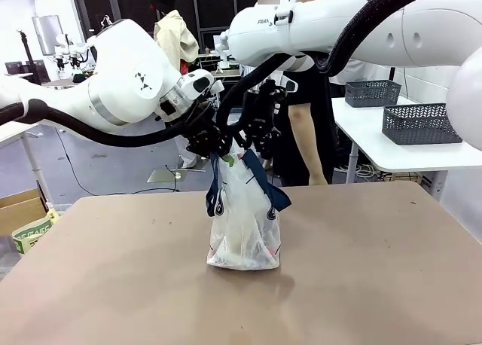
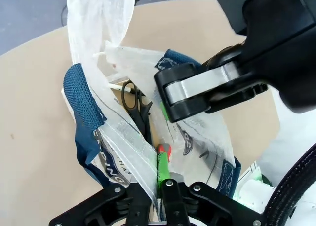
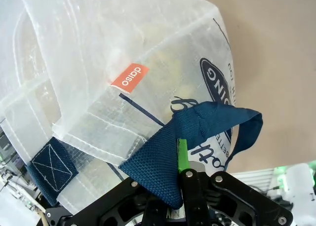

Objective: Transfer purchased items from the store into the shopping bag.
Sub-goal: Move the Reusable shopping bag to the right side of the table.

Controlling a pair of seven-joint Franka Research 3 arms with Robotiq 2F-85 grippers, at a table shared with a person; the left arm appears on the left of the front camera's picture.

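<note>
Front view: shopping bag (image 1: 242, 232) stands on the bench (image 1: 376, 270), its soft, light, slippery film judged best taken by the woven navy strap (image 3: 173, 152), which right pincer (image 1: 251, 151) clamps while left pincer (image 1: 221, 157) pinches the rim.

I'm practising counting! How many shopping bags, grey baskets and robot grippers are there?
shopping bag: 1
grey baskets: 2
grippers, the left gripper and the right gripper, both pinching the bag: 2
Total: 5

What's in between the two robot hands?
The open mouth of the shopping bag, black-handled scissors inside, lies between the left gripper and right gripper, in the left wrist view.
</note>
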